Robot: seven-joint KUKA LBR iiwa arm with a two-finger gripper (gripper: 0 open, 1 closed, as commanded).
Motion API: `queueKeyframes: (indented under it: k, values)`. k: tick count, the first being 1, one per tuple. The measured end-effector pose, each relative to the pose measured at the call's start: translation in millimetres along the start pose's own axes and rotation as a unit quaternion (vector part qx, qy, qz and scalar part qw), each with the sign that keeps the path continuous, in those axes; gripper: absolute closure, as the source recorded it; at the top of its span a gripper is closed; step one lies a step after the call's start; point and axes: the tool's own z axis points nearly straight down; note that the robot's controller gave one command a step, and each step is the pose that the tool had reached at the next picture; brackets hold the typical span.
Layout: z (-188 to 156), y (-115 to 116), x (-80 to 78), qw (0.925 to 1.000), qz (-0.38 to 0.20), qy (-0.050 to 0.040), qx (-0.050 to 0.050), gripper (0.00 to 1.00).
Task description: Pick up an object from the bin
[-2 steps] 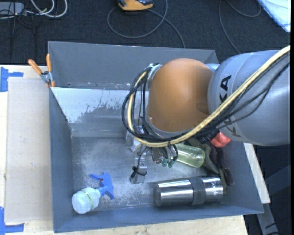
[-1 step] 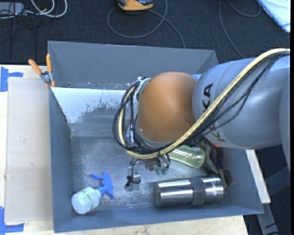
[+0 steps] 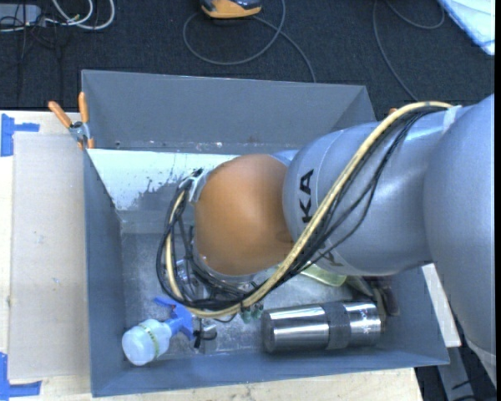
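Observation:
My gripper [image 3: 198, 292] is low in the bin's front left part, mostly covered by the orange dome on the wrist. Just in front of it and to its left lies a small whitish bottle [image 3: 145, 342] with a blue piece [image 3: 174, 317] at its back right end, close to the bin's front wall. The blue piece lies right beside the gripper's lower end. A silver metal cylinder [image 3: 321, 327] with a grey band lies on its side to the right of the gripper, along the front wall.
A pale yellow-green thing [image 3: 326, 275] peeks out from under the arm, behind the cylinder. The arm and its black and yellow cables cover the bin's middle and right. The bin's back left floor is bare, scuffed metal.

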Motion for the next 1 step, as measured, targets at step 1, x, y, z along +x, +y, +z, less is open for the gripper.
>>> queueKeyframes:
  k: [1]
  values:
    - [20.1,37.1,-4.7,0.9992,-0.04,-0.0001,0.0,0.0]
